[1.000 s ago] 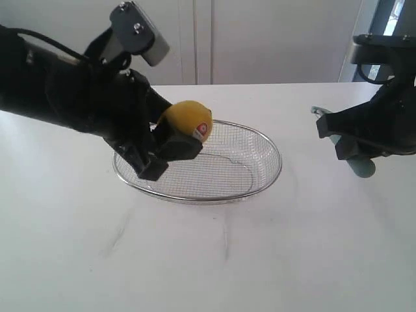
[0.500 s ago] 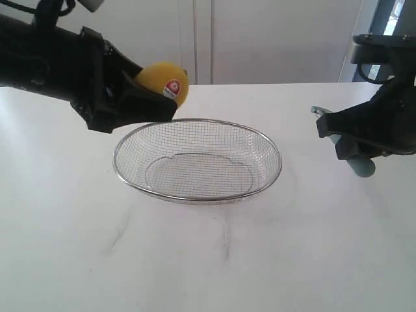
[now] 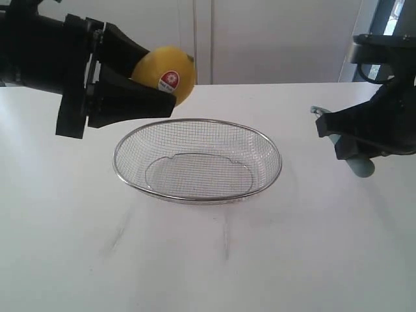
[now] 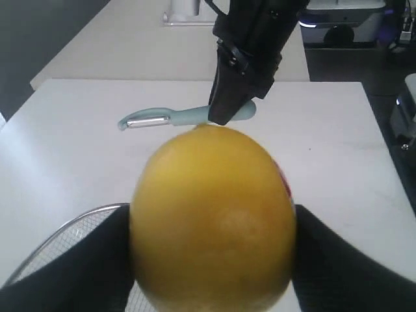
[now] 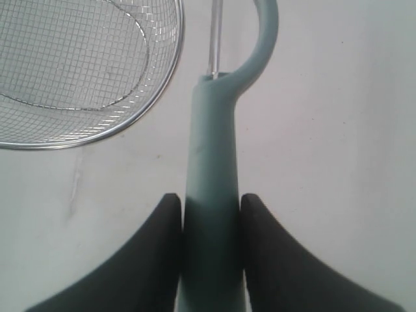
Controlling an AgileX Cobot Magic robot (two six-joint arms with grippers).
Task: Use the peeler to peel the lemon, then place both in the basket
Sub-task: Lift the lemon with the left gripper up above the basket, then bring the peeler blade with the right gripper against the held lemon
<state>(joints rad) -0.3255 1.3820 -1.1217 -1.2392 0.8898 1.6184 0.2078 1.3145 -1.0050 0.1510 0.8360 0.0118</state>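
Observation:
My left gripper (image 3: pixel 159 81) is shut on the yellow lemon (image 3: pixel 166 73), holding it in the air above the far left rim of the basket (image 3: pixel 133 181); its red-and-white sticker faces the exterior camera. The lemon (image 4: pixel 211 218) fills the left wrist view between the two black fingers (image 4: pixel 78 266). My right gripper (image 3: pixel 351 144) hovers at the right of the table, shut on the teal-green peeler (image 3: pixel 359 164). In the right wrist view the peeler handle (image 5: pixel 211 188) stands between the fingers (image 5: pixel 153 253), its blade end toward the basket rim (image 5: pixel 140 117).
The wire-mesh basket sits mid-table with nothing inside. A white tabletop (image 3: pixel 208 260) surrounds it. A white wall panel (image 3: pixel 273 39) rises behind the table's far edge.
My left gripper has lifted the lemon higher above the basket and turned it, now holding it level above the far left rim. The right arm with the peeler has stayed still.

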